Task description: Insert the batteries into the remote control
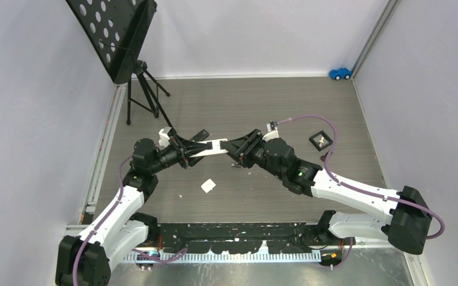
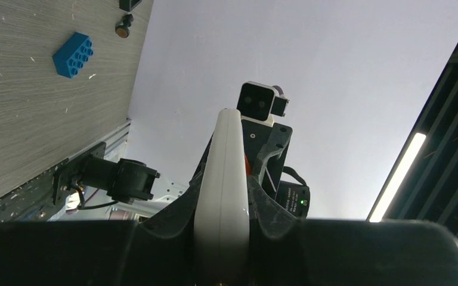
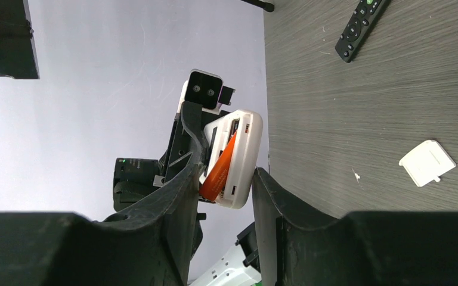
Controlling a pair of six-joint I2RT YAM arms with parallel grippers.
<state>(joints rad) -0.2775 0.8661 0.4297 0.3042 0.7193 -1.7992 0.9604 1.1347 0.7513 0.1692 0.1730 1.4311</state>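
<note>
Far left, a music stand [image 1: 114, 37] on its tripod leans over the back corner of the table [image 1: 244, 107]. Moving in, the left gripper [image 1: 198, 149] is clamped tight on the white remote [image 1: 216, 145], holding it above the table with its free end pointing at the other arm. From the left wrist, the remote shows edge-on, pinched between both fingers. Beyond it on the wood lies a blue block [image 2: 71, 55], with a small dark cylinder [image 2: 123, 25] near it, too small to read.

Below the remote, a white cover [image 1: 208, 186] lies flat on the table, well apart from both arms.

To the centre now: the right gripper [image 1: 238, 152] meets the remote's free end head-on. From the right wrist, its jaws stand part-way apart, one finger on each side of that end. Whether they press on it cannot be told. The remote's back is open, and the orange battery [image 3: 219, 170] sits tilted in the compartment, its lower end sticking out toward one finger. A black remote [image 3: 361, 27] lies on the table behind.

Further right, a small black-framed object [image 1: 322, 140] rests by the right arm's cable, and a blue toy car [image 1: 340, 73] sits in the far right corner.
</note>
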